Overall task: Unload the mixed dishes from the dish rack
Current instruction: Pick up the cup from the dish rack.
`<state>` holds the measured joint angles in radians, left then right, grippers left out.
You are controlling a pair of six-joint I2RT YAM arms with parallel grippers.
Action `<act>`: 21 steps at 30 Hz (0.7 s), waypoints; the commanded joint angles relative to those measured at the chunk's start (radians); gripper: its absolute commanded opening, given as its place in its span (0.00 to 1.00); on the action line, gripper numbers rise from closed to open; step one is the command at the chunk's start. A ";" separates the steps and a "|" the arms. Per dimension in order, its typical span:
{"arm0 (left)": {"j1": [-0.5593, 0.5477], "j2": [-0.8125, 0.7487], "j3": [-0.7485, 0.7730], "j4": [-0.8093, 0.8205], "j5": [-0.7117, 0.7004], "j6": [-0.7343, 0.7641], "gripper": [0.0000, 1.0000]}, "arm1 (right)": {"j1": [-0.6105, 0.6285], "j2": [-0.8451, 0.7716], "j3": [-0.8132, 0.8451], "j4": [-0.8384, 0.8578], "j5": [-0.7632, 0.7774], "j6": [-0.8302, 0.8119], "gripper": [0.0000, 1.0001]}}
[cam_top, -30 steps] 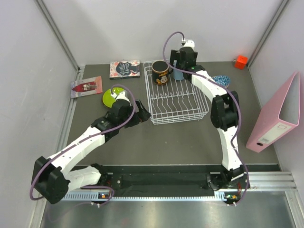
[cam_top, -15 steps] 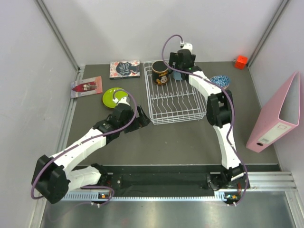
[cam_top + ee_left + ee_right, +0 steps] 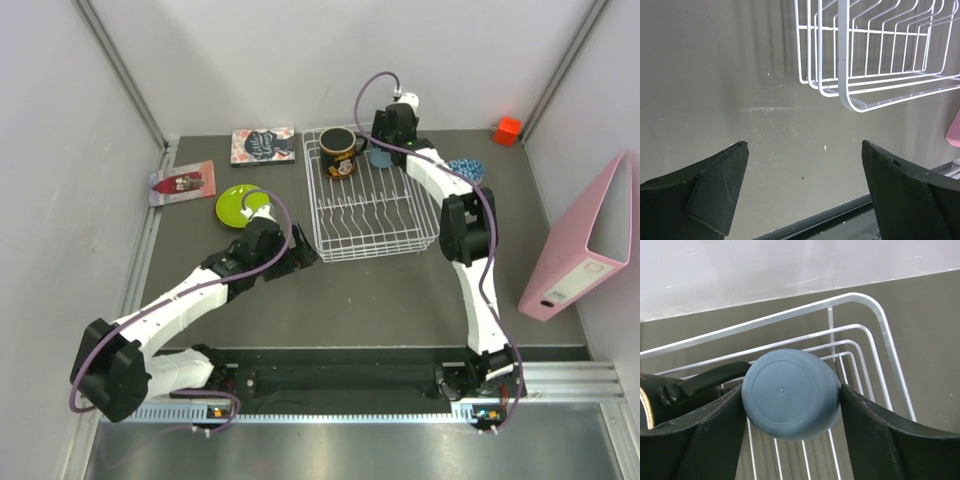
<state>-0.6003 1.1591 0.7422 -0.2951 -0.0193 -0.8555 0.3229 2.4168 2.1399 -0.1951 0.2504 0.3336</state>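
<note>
The white wire dish rack (image 3: 370, 253) stands mid-table. A black cartoon mug (image 3: 338, 152) sits in its far left corner; its handle shows in the right wrist view (image 3: 705, 380). My right gripper (image 3: 383, 150) is shut on the pale blue cup (image 3: 790, 395) at the rack's far right corner, with its flat base facing the camera and both fingers touching its sides. My left gripper (image 3: 805, 165) is open and empty, low over the table by the rack's near left corner (image 3: 855, 102). A lime-green plate (image 3: 238, 204) and a blue-dotted bowl (image 3: 466, 168) lie on the table outside the rack.
Two printed cards (image 3: 262, 144) (image 3: 182, 181) lie at the back left. A small orange-red block (image 3: 508, 130) sits at the back right corner. A pink binder (image 3: 585, 240) leans on the right wall. Grey walls close in both sides.
My left arm drew back from the green plate, which now shows almost whole. My right wrist shifted slightly left, then back right, at the cup.
</note>
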 commanded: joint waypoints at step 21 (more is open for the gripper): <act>-0.006 -0.041 0.037 0.062 -0.010 0.018 0.99 | 0.064 -0.540 -0.451 0.266 -0.042 0.050 0.00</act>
<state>-0.6029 1.1690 0.7380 -0.2806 -0.0154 -0.8600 0.3431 2.1338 1.7538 -0.0528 0.2134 0.3489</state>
